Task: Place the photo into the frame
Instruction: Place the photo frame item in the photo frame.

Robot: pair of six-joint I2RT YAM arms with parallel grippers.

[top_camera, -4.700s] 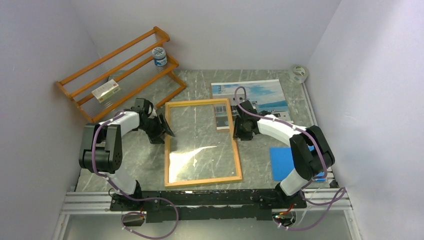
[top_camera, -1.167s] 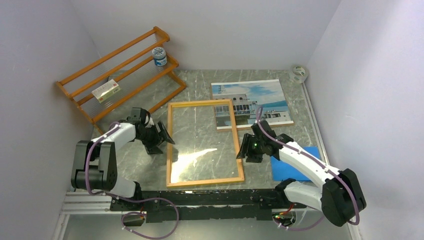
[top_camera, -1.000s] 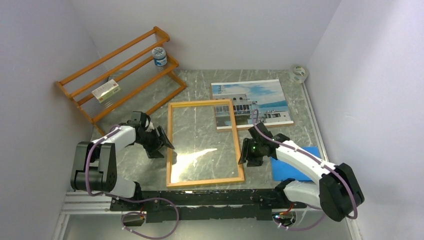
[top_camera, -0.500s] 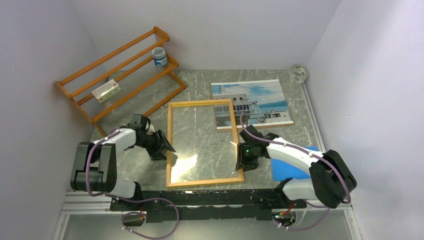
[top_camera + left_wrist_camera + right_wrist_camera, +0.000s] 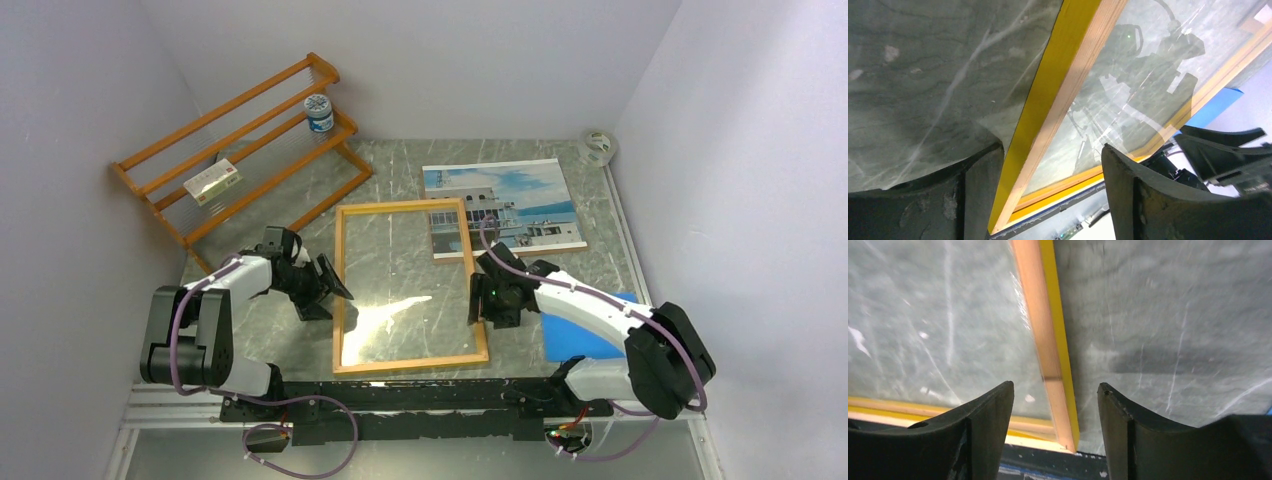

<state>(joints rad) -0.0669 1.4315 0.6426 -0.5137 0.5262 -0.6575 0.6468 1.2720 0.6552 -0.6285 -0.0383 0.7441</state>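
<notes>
Right claw (image 5: 1055, 385) shifted nearer along the frame's (image 5: 410, 362) right rail, left claw (image 5: 1052, 148) likewise on the left | both claws spread, straddling rails, gripping nothing | photo (image 5: 520, 195) face-up on counter (image 5: 400, 160) (one corner under the frame) | risk: uneven closing skews frame, dragging photo

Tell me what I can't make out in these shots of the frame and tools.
Top view: a rail of the frame hides a strip of the photo.
Top view: the right arm covers part of the blue sheet.
Top view: can label too small.
Wrist views: left tool, right tool straddle the rail; contact unclear.
</notes>
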